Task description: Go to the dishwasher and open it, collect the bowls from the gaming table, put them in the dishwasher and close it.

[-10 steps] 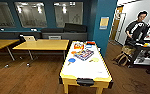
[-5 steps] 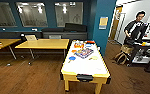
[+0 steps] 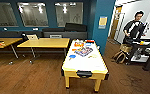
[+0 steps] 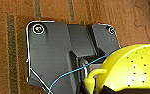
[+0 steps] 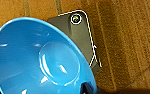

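Your right pincer carries a blue bowl (image 5: 38,60), hanging over the wooden floor (image 5: 131,37). Your left holds a yellow perforated bowl (image 4: 133,67), likewise low over the floor. The gaming table (image 3: 84,65) stands well ahead of both, its long axis running away from you, a blue thing (image 3: 72,56) on its top.

The room is evenly lit from above, with ceiling lights mirrored as white glare in the dark glass panels (image 3: 38,13) along the back wall. The glossy white top of the gaming table (image 3: 84,63) is washed out, so the small things on it smear into coloured blobs. Everything looks soft and blurred. The blue bowl (image 5: 41,62) carries bright specular spots; the perforated yellow bowl (image 4: 133,67) perhaps shows faint glare too
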Robot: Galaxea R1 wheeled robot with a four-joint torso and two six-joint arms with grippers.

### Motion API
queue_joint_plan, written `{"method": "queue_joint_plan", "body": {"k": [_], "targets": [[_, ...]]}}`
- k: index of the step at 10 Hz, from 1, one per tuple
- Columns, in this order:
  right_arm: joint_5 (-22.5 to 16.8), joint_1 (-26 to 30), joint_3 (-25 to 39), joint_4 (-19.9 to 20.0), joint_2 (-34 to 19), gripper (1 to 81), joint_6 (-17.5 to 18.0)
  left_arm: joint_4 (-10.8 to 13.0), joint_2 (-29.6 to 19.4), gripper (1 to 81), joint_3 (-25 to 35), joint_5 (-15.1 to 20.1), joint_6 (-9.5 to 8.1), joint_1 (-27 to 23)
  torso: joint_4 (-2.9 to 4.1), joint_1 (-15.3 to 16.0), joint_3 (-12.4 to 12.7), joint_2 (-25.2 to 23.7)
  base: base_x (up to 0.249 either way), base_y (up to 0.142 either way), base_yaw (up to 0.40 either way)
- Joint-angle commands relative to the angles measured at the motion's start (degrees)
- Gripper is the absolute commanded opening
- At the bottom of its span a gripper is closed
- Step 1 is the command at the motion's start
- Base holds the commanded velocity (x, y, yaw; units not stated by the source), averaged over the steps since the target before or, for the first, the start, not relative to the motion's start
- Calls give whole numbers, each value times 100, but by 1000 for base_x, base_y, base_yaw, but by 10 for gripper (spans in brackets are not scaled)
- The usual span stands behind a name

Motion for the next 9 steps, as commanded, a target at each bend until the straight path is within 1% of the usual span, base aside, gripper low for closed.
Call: {"method": "queue_joint_plan", "body": {"k": [1, 2, 9], "targets": [[-211, 187, 221, -114, -55, 10, -18, 82, -123, 10, 70, 223, 29, -209, 0, 5, 0, 0, -132, 0, 0], [-211, 187, 256, -114, -38, 10, -17, 82, -132, 10, 70, 214, 29, -201, 0, 5, 0, 0, -79, 0, 0], [-194, 125, 370, -97, 50, 10, -9, 82, -114, 10, 70, 214, 29, -183, 0, 6, 5, -6, 0, 0, 0]]}}
